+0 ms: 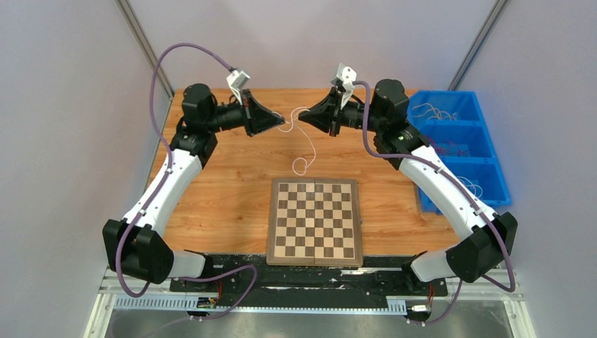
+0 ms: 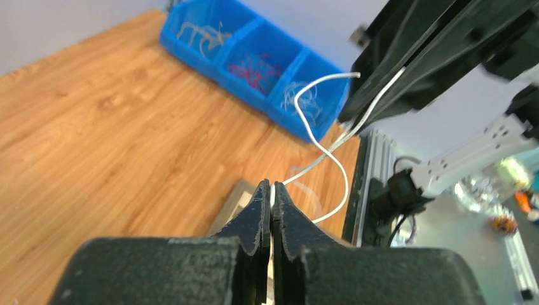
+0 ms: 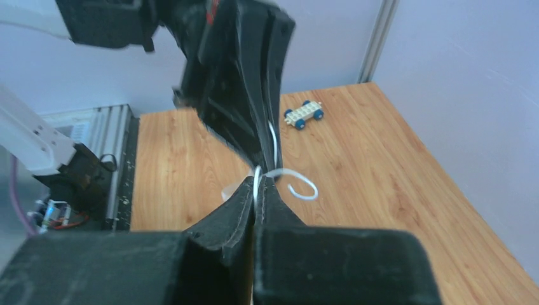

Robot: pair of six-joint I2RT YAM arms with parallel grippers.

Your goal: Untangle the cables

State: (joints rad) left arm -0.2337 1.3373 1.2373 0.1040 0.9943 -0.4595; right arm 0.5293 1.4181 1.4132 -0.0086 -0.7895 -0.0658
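**Operator:** Report the layout, starting at the arm bases.

**Technician:** A chessboard lay flat on the wooden table, just ahead of the bases. Beyond its far edge, the free end of a thin white cable hung in a small loop above the wood, just short of the board. From there the strand rose to the two grippers.

**Operator:** Jaw state?

**Technician:** The left gripper was clenched on the white cable, which emerged from between its fingertips. The right gripper was likewise clamped on the cable. The two tips faced each other, close together, raised above the far half of the table. A short span of cable ran between them, and a loose curl stood out beside it.

**Operator:** One cable or several?

**Technician:** That could not be determined. No knot was discernible in the span.

**Operator:** What lay farther out?

**Technician:** A blue bin with three compartments stood at the right edge of the table. Red wires filled the middle compartment and pale wires the other two. A small toy car sat near the far left side.

**Operator:** Progress assessment?

**Technician:** Judged late. The bin contents suggested that most cables had been separated. Left to do, most likely: draw the grippers apart, confirm that the strand runs free, and deposit it in the bin.
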